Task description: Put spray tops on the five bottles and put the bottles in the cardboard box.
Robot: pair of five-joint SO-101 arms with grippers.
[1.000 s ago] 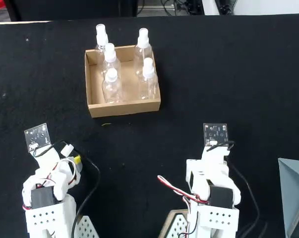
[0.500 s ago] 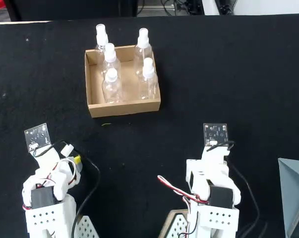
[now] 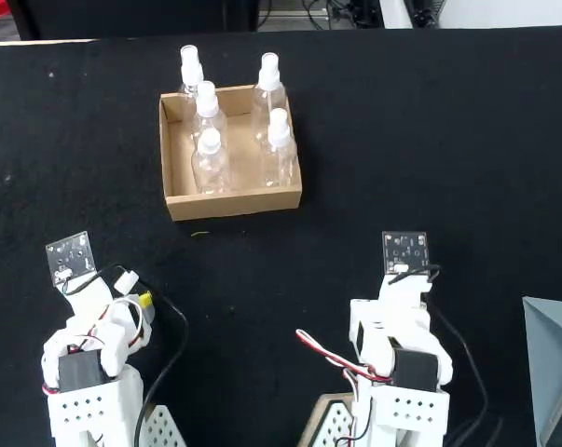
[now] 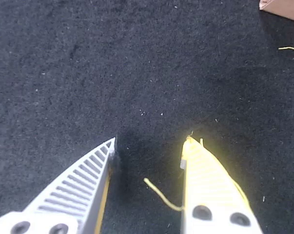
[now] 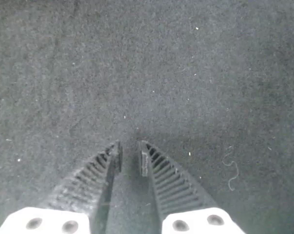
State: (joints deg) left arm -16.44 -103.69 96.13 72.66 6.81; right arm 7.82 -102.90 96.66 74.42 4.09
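The cardboard box (image 3: 173, 177) stands on the far half of the black table (image 3: 430, 140). Five clear bottles (image 3: 210, 163) stand upright in it, each with a white spray top (image 3: 209, 140). For the back-left bottle (image 3: 189, 79), I cannot tell if its foot is inside, because it is hidden behind another bottle.

Both arms sit folded at the near edge, well apart from the box. The left gripper (image 4: 150, 141) hangs over bare cloth with its fingers wide apart and nothing between them. The fingers of the right gripper (image 5: 130, 145) are almost together (only a thin slit remains), and it holds nothing.
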